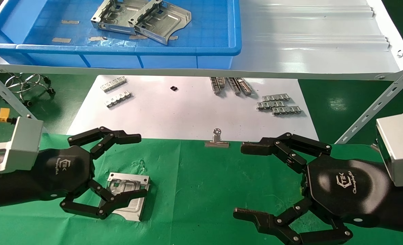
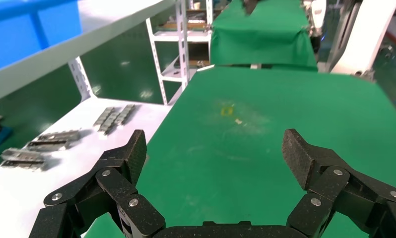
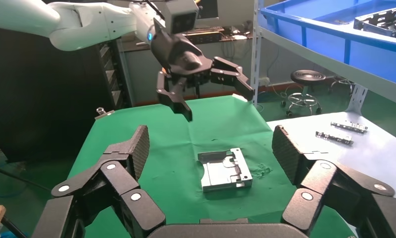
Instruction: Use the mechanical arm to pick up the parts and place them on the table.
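The left gripper has a glossy black hexagonal palm printed with a white "TEK" logo and script lettering; thin black jointed fingers run out from it, pinned at each joint with small silver screws; behind the palm sits a pale grey metal wrist box, with a yellow connector and a thin cable beside it; the right gripper is built the same, black palm with the white logo, grey box behind; its fingertip pads are matte and finely textured; farther back the left arm's casing is smooth white.
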`<act>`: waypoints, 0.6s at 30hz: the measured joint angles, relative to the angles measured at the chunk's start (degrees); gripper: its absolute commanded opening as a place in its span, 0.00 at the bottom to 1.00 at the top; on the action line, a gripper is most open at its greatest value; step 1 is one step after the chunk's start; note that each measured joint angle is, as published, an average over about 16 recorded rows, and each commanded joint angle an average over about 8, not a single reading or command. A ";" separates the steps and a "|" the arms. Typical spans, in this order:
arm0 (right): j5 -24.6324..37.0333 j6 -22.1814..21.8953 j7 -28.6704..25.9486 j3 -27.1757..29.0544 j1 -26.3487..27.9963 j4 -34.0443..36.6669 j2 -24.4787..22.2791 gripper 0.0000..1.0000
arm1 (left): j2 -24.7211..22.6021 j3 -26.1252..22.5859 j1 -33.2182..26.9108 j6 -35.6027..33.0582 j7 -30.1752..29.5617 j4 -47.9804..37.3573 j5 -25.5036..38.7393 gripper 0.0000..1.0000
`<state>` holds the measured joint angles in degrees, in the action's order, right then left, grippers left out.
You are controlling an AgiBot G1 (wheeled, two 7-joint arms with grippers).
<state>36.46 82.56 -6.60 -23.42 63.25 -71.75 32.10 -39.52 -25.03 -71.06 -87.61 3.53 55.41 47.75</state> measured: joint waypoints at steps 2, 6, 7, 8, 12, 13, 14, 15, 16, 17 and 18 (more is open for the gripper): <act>0.00 0.00 0.00 0.00 0.00 0.00 0.00 1.00 | 0.51 1.02 1.07 0.22 -1.61 2.05 -0.67 1.00; 0.00 0.00 0.00 0.00 0.00 0.00 0.00 1.00 | 1.54 3.08 3.24 0.65 -4.88 6.21 -2.01 1.00; 0.00 0.00 0.00 0.00 0.00 0.00 0.00 1.00 | 1.79 3.59 3.78 0.76 -5.69 7.23 -2.35 1.00; 0.00 0.00 0.00 0.00 0.00 0.00 0.00 1.00 | 2.04 4.10 4.32 0.87 -6.49 8.26 -2.68 1.00; 0.00 0.00 0.00 0.00 0.00 0.00 0.00 1.00 | 3.01 6.03 6.35 1.28 -9.56 12.16 -3.94 1.00; 0.00 0.00 0.00 0.00 0.00 0.00 0.00 1.00 | 3.25 6.51 6.86 1.38 -10.31 13.13 -4.26 1.00; 0.00 0.00 0.00 0.00 0.00 0.00 0.00 1.00 | 3.48 6.97 7.34 1.47 -11.01 14.07 -4.56 1.00; 0.00 0.00 0.00 0.00 0.00 0.00 0.00 1.00 | 3.69 7.41 7.80 1.56 -11.66 14.95 -4.85 1.00; 0.00 0.00 0.00 0.00 0.00 0.00 0.00 1.00 | 3.89 7.80 8.22 1.64 -12.24 15.76 -5.12 1.00; 0.00 0.00 0.00 0.00 0.00 0.00 0.00 1.00 | 4.07 8.17 8.60 1.72 -12.77 16.49 -5.36 1.00; 0.00 -0.01 0.00 0.00 -0.01 0.00 0.00 1.00 | 4.24 8.50 8.95 1.79 -13.25 17.16 -5.59 1.00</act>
<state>36.46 82.56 -6.60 -23.42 63.24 -71.74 32.10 -35.27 -16.53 -62.10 -85.82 -9.72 72.57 42.16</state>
